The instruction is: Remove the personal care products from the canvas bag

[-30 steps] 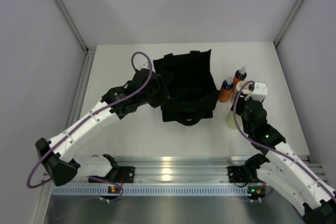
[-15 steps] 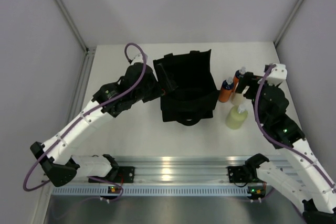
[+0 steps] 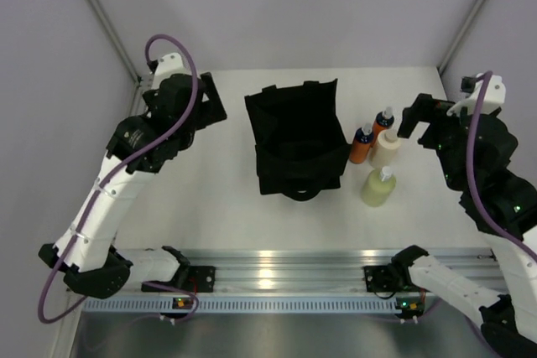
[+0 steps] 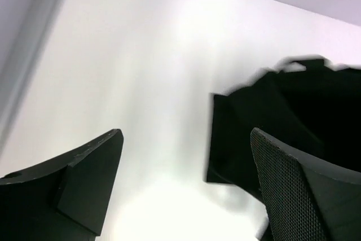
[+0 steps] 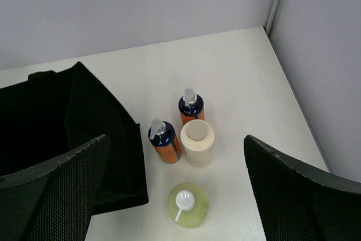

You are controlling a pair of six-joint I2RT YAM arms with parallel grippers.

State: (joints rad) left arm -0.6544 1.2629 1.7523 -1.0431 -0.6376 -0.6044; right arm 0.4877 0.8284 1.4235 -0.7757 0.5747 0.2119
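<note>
From the top camera I have the bag (image 3: pixel 298 144) sitting upright near the middle of the table (image 3: pixel 210 207), mouth open toward the camera, one loop handle hanging over its 6 o'clock side. Its inside is plain black to me, so I cannot tell whether anything lies in it.

All four bottles stand upright on the table at the bag's 3 o'clock, outside it. The near orange bottle (image 3: pixel 362 145) is just beside the bag wall. The far orange bottle (image 3: pixel 383 123) is at its 1 o'clock. The cream cylinder (image 3: pixel 386 148) is tucked against both of them, at the near one's 3 o'clock. The yellow-green bottle (image 3: pixel 378 187) stands at the cylinder's 6 o'clock, a little apart from it.

My left gripper (image 4: pixel 186 134) is raised at the bag's 9 o'clock, well apart from it. Its wrist camera shows the jaws spread wide with only bare table and a corner of the bag between them, and nothing in its grasp.

My right gripper (image 5: pixel 176 139) hangs at the 3 o'clock side of the bottles, above them and touching none. Its jaws are spread wide too, framing the whole cluster from above, and it carries nothing.
</note>
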